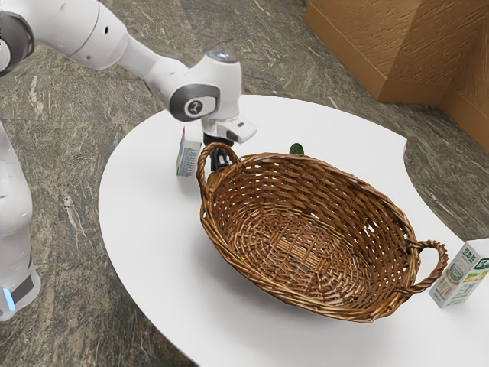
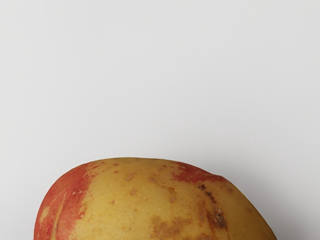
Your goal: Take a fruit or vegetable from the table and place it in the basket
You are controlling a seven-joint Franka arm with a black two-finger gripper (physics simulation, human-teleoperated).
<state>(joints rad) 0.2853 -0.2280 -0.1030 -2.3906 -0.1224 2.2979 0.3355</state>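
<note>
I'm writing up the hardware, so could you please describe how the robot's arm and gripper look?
The arm is glossy white with rounded segments, dark grey joint rings, a small round emblem near the wrist and a blue light strip at its base. The gripper is white with black fingers.

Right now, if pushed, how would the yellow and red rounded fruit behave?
That fruit would likely roll, given its curved sides. Its full outline suggests it's firm, not floppy. Its brown blemishes may mark softer spots.
</note>
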